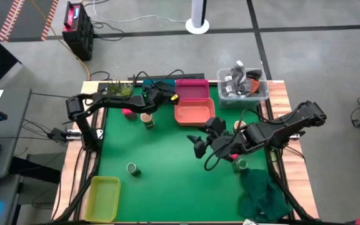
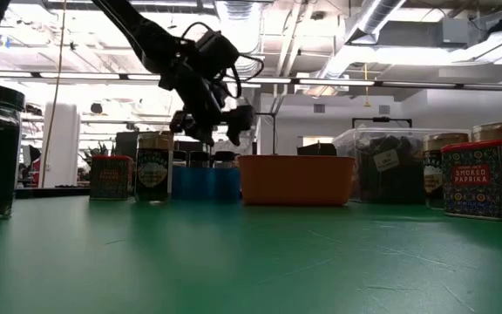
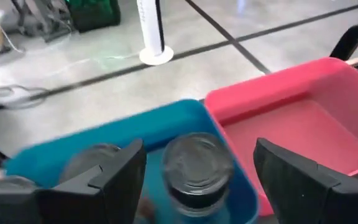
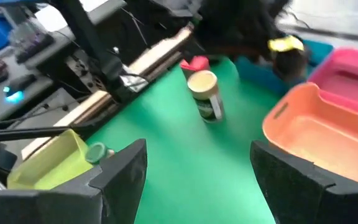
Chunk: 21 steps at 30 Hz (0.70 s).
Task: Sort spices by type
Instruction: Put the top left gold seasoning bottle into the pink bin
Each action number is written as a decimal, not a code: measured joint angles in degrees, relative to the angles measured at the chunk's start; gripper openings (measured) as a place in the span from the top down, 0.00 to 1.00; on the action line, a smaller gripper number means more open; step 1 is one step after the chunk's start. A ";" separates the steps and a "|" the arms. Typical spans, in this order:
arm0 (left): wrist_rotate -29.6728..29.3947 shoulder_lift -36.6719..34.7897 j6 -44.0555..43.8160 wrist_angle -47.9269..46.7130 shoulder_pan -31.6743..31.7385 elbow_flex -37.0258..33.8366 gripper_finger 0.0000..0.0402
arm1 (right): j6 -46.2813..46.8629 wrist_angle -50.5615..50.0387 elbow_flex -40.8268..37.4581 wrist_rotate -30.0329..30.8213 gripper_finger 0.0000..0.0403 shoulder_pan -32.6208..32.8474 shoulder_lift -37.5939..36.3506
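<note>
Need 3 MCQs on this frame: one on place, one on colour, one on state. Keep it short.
1. Where does the left gripper hang?
A. over the yellow tray
B. over the blue tray
C. over the clear tub

2. What colour is the tray next to the pink tray, on the side nearer the middle of the table?
A. orange
B. purple
C. white

3. How do the left gripper's jaws stand around the dark-lidded jar in the blue tray?
A. clamped on it
B. apart, on either side of it
C. out of sight

Answers: 1 B, the high view puts the gripper at the blue tray. 2 A, the high view shows it orange. 3 B, the left wrist view shows gaps on both sides.
</note>
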 joint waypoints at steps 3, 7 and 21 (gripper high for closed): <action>-1.95 -3.01 1.91 -2.99 0.02 0.00 0.29 | 4.88 -5.16 0.02 -1.42 0.23 0.02 -0.04; -2.22 -7.97 4.09 -8.79 -0.41 0.00 0.29 | 11.30 -12.61 0.02 -5.70 0.23 0.08 0.04; 46.60 -31.37 8.21 -31.81 -8.76 0.00 0.30 | 15.64 -15.91 -0.01 -5.47 0.23 4.78 2.38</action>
